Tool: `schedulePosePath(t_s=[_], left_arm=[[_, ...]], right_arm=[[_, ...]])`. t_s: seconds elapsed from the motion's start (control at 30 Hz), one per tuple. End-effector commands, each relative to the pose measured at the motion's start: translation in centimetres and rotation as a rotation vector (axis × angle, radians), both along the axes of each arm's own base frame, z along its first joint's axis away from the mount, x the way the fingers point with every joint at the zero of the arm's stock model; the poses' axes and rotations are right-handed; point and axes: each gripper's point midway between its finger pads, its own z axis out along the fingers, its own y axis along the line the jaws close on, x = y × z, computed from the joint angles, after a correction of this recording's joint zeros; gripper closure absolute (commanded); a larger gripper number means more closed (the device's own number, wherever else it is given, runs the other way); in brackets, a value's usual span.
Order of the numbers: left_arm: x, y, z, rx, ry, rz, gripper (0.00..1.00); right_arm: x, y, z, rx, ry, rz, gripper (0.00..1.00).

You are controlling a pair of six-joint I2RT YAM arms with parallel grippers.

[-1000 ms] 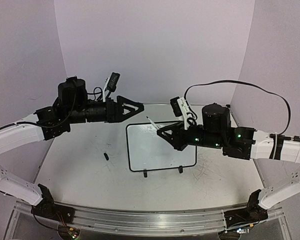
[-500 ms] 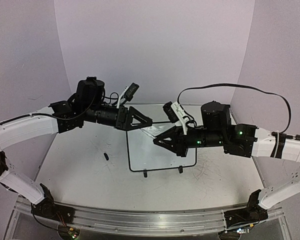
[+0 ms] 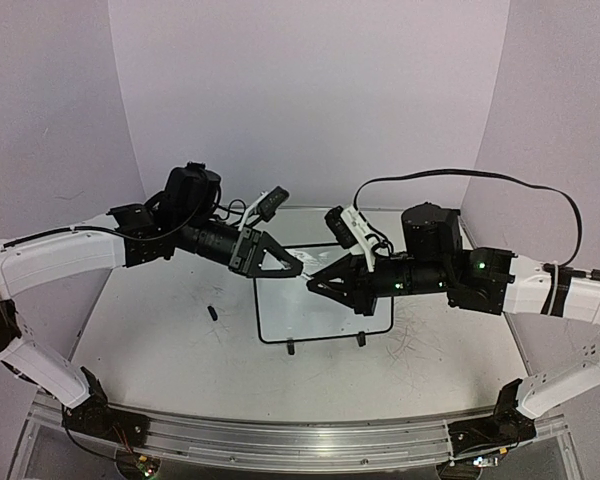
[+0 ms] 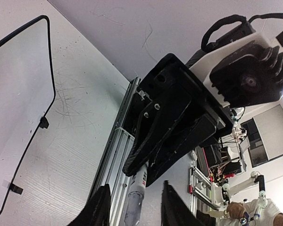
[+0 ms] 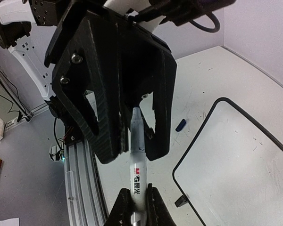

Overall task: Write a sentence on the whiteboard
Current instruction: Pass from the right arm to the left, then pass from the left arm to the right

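The whiteboard (image 3: 315, 305) lies flat on the table, black-framed, and no sentence shows on its white face (image 5: 240, 155). Above its far left corner my two grippers meet tip to tip in the air. My right gripper (image 5: 137, 189) is shut on the body of a white marker (image 5: 137, 174) that points away from it. My left gripper (image 4: 135, 186) stands open around the marker's (image 4: 134, 200) front end, with a gap on each side. From above, the left gripper (image 3: 295, 268) and the right gripper (image 3: 315, 280) almost touch.
A small dark-blue cap (image 3: 212, 312) lies on the table left of the board, also in the right wrist view as the cap (image 5: 180, 125). The board's two black feet (image 3: 325, 344) point toward the near side. A rail (image 3: 300, 440) runs along the near edge.
My left arm has swung right and down to the right gripper, and its jaws have narrowed around the marker's front. The right gripper has shifted slightly left, still holding the marker.
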Motion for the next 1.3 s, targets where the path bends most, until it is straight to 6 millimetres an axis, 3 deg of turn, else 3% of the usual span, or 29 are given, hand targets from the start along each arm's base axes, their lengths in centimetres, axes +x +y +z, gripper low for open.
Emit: schedulePosePath(t_s=[0.0, 0.07, 0.2, 0.27, 0.33, 0.37, 0.47, 0.6, 0.73, 0.87, 1.0, 1.27], left_arm=[[-0.5, 0.0, 0.0, 0.004, -0.012, -0.037, 0.72], [-0.1, 0.0, 0.0, 0.016, -0.028, -0.017, 0.84], [0.5, 0.0, 0.4, 0.018, -0.063, 0.009, 0.96], [0.8, 0.1, 0.8, 0.016, -0.085, 0.033, 1.00], [1.4, 0.3, 1.3, 0.015, -0.111, 0.071, 1.00], [1.6, 0.4, 1.8, 0.007, -0.124, 0.088, 1.00], [2.2, 0.7, 3.7, -0.073, -0.137, 0.159, 1.00], [2.7, 1.3, 8.7, -0.277, -0.170, 0.241, 1.00], [3.0, 1.5, 11.9, -0.425, -0.138, 0.284, 1.00], [3.1, 0.9, 12.5, -0.458, -0.093, 0.283, 1.00], [3.2, 0.3, 12.4, -0.465, -0.052, 0.282, 1.00], [2.8, -0.3, 11.4, -0.466, -0.024, 0.325, 1.00]], right_arm=[[-0.3, 0.2, 2.7, 0.054, -0.050, 0.024, 1.00], [-0.4, 0.2, 2.6, 0.052, -0.047, 0.029, 1.00], [-0.3, 0.1, 2.3, 0.046, -0.039, 0.023, 0.98], [0.1, -0.4, 2.1, 0.046, -0.027, -0.017, 0.78], [0.9, -1.3, 2.3, 0.061, -0.002, -0.069, 0.46], [1.7, -2.1, 2.6, 0.089, 0.036, -0.095, 0.35], [3.1, -4.7, 4.2, 0.219, 0.178, -0.126, 0.17], [3.1, -6.3, 7.9, 0.409, 0.286, -0.125, 0.03], [2.8, -5.6, 9.9, 0.484, 0.387, -0.064, 0.02], [3.0, -5.3, 12.1, 0.565, 0.436, 0.012, 0.02], [3.3, -4.1, 12.9, 0.579, 0.458, 0.066, 0.16], [3.9, -3.8, 14.5, 0.634, 0.450, 0.084, 0.46]])
